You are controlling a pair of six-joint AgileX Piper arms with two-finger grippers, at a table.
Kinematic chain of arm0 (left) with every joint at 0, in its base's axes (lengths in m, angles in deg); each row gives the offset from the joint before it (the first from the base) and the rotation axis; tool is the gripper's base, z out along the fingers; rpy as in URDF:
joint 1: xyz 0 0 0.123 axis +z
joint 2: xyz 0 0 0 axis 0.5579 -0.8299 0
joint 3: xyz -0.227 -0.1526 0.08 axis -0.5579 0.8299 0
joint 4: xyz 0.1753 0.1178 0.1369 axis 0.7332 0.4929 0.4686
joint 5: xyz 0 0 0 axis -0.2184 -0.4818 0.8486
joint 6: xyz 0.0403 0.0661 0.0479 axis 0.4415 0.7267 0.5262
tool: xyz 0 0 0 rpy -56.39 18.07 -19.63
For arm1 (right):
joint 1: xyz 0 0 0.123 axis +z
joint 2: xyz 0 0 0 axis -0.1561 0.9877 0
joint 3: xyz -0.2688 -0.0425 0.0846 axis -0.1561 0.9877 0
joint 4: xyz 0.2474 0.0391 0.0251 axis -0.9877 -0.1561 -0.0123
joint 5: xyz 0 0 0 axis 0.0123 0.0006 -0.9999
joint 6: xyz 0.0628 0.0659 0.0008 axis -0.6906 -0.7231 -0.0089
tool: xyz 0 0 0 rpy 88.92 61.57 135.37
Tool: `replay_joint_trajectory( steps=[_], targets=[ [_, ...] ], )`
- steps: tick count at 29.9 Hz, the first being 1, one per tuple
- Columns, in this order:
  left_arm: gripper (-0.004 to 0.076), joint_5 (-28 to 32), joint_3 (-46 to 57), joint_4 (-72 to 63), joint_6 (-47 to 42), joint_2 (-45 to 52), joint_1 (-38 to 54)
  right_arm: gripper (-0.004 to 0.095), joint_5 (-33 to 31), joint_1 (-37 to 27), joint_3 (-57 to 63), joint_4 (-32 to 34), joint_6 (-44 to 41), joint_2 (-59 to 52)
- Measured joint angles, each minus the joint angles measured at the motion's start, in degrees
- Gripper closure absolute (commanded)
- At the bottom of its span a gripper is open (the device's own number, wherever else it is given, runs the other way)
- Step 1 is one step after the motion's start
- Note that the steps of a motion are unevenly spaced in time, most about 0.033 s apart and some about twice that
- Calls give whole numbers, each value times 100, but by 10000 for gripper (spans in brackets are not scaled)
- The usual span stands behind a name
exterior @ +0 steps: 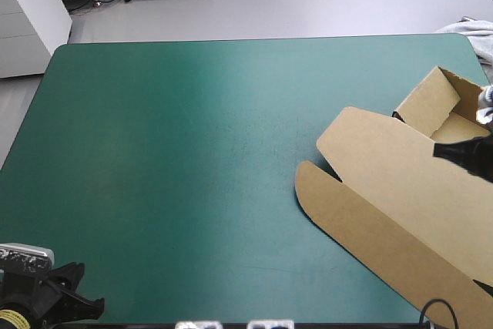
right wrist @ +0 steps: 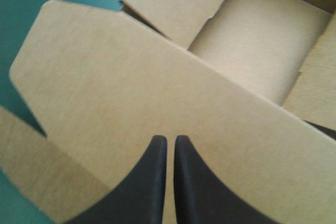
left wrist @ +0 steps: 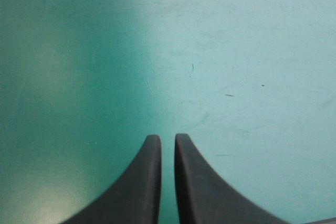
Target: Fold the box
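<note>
High view: the brown box (exterior: 400, 198) lies at 4 o'clock on the worktop (exterior: 169, 175), with its far walls raised.

Left wrist view: the left gripper (left wrist: 168, 139) has its fingers together and empty over bare teal-green cover.

Right wrist view: the right gripper (right wrist: 170, 140), fingers also together, holds nothing above the lid (right wrist: 105, 77). The board is probably light and stiff, so I would take it at a free lid edge.

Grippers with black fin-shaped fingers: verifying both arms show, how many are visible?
2. Left gripper over bare teal-green table cover at its near-left corner; right gripper over the brown board box at the right edge.
</note>
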Motion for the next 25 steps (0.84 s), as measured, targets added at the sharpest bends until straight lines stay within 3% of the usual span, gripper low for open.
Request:
replay_joint_trajectory(
  steps=[7,25],
  targets=[
    [664,110,384,-69,0,177,0,910,-30,852,953,-24,95,-1144],
    [664,621,695,-69,0,190,0,910,321,893,3616,-139,531,-3409]
  ],
)
